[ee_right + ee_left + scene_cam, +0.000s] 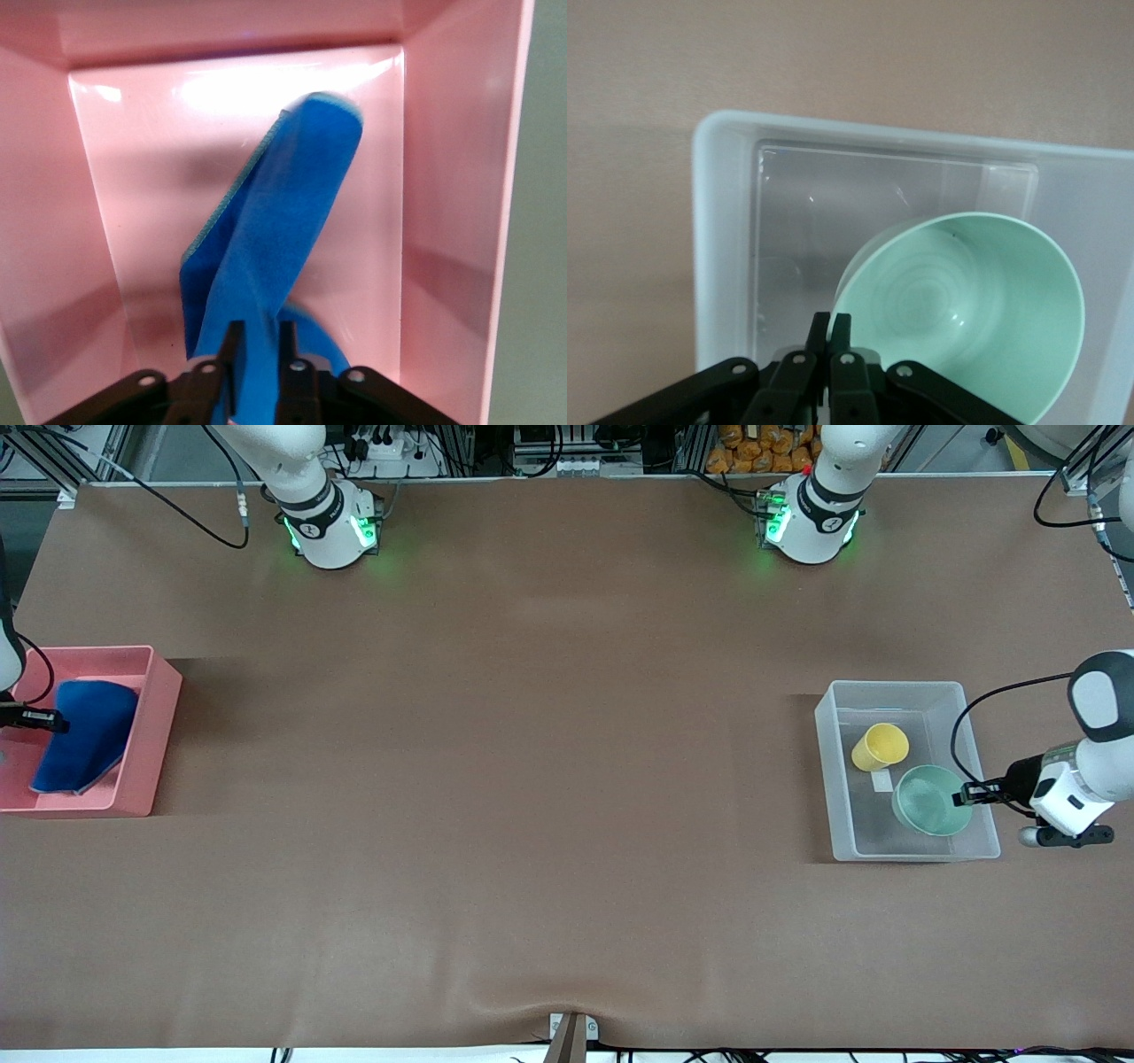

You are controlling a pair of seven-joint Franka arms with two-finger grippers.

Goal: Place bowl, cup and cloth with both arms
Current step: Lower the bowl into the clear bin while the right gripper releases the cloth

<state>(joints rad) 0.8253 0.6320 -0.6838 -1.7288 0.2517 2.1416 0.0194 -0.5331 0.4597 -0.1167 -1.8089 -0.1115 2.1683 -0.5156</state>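
A: Even overhead light fills the front view; the pink bin (151, 726) and clear bin (828, 779) cast soft shadows across the counter (532, 779), and the bases glow green.

B: Up close, white glare streaks the pink floor, and the cloth (283, 239) smears.

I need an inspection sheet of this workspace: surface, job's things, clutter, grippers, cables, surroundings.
Surface: brown table, wrinkled at the camera edge.
Job's things: bowl tilted in the clear bin; cup upright beside it; cloth in the pink bin.
Clutter: nothing seen.
Grippers: left gripper shut on the bowl's rim; right gripper slightly parted, the cloth between its fingers.
Cables: black cable by the right arm's base.
Surroundings: frames and equipment past the table's top edge.
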